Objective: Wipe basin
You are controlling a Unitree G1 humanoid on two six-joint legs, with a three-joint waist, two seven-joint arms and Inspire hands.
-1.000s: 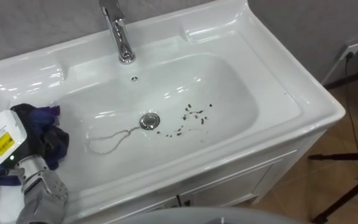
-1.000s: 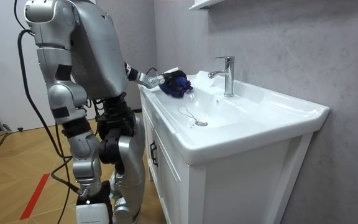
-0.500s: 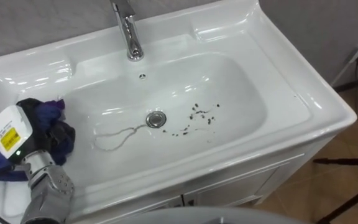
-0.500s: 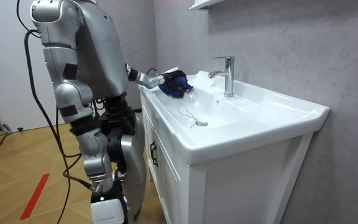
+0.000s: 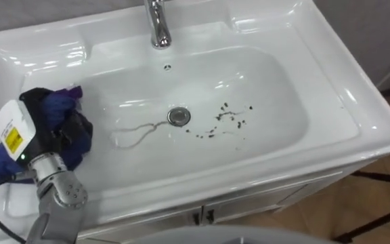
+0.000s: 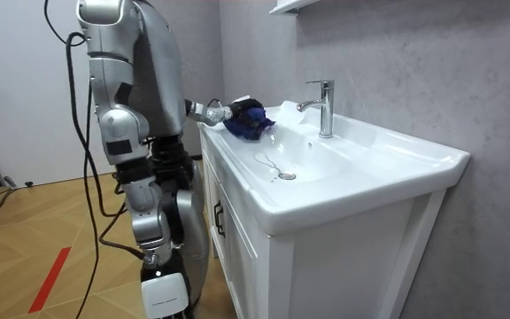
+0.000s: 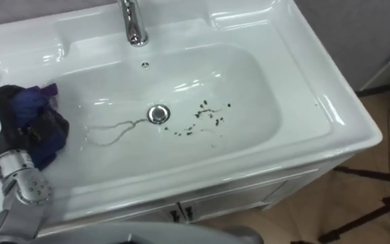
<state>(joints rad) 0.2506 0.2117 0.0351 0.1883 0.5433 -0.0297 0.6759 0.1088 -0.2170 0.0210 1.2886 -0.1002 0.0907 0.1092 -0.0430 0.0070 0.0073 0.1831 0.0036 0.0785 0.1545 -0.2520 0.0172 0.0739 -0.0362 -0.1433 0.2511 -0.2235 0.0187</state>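
The white basin (image 5: pixel 269 81) has dark specks of dirt (image 5: pixel 226 122) scattered on its floor, just right of the metal drain (image 5: pixel 179 116). A thin chain (image 5: pixel 135 133) lies in a loop left of the drain. My left hand (image 5: pixel 51 141) is over the basin's left rim, curled into a bunched blue and dark cloth (image 5: pixel 64 110). The cloth hangs at the rim's inner edge, well left of the specks. In the room view the cloth (image 6: pixel 248 120) sits at the sink's far end, with me standing upright at the cabinet's end.
A chrome tap (image 5: pixel 158 27) rises at the back middle of the sink. A white cabinet (image 6: pixel 237 239) stands under the basin. Dark cables and a stand leg (image 7: pixel 378 179) lie on the wood floor to the right.
In the room view I have stepped closer to the sink, and the eye view has shifted with me. The left hand keeps the cloth at the left rim.
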